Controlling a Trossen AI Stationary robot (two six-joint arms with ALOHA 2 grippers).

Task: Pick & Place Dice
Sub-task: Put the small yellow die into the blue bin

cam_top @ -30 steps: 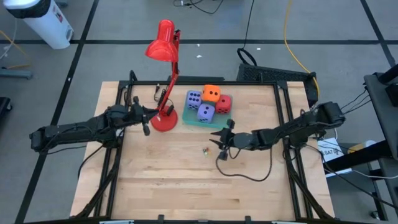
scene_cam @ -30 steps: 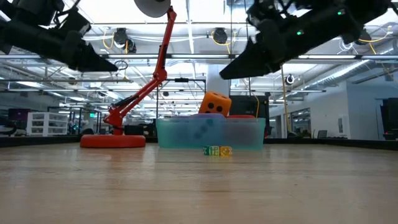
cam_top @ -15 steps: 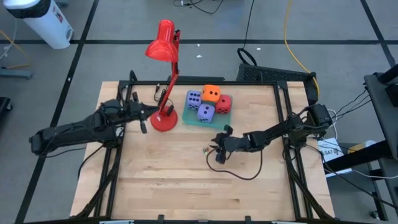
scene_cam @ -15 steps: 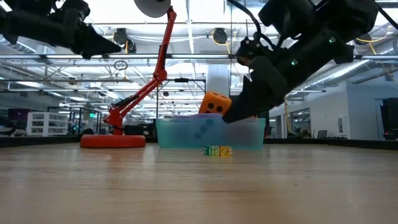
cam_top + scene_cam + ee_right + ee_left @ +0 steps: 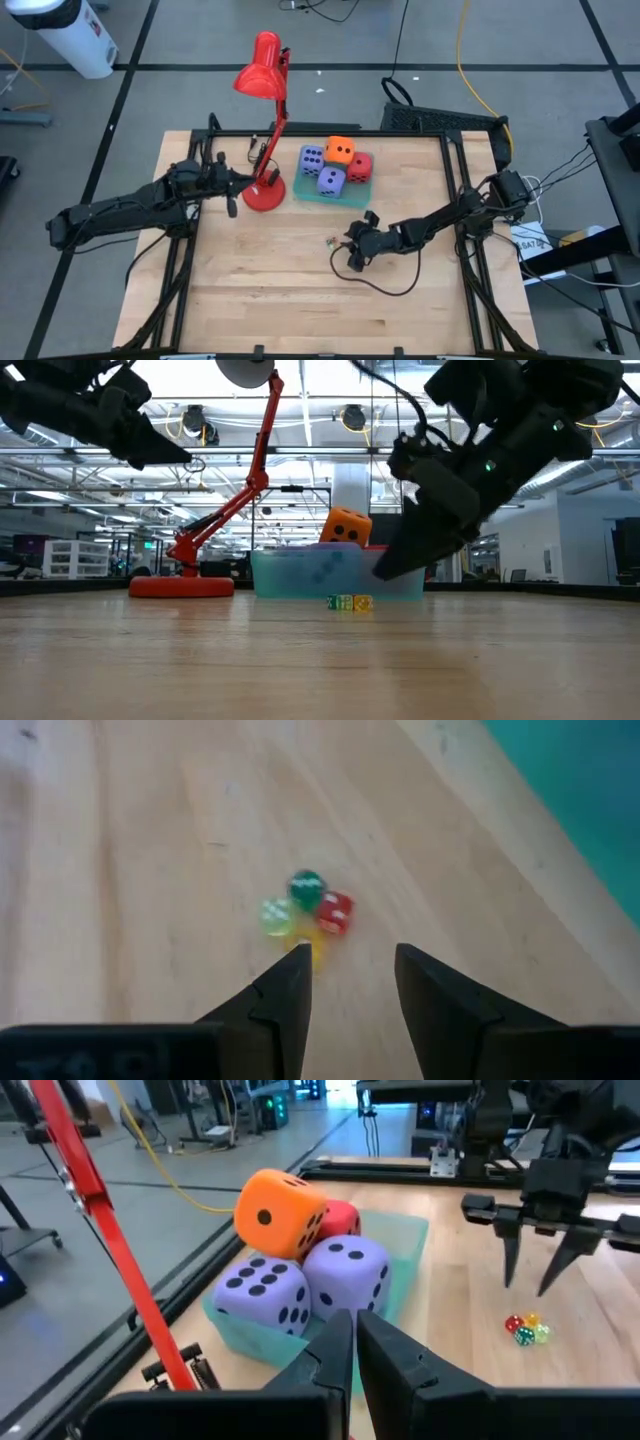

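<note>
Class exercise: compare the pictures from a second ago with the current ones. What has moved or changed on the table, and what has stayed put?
The right end effector, fingers apart and empty, has come down and moved slightly toward the near edge, closing on the cluster of tiny translucent dice on the wooden table. The left end effector, shut, shifted only slightly beside the red desk lamp. The four big foam dice on the teal tray and the tiny dice stayed put.

Four large dice in a tray at the table's far middle, one die atop the others. Desk lamp base just left of the tray. Cluster of tiny dice on bare wood before the tray. Right gripper just beside that cluster; left gripper left of the lamp base.
</note>
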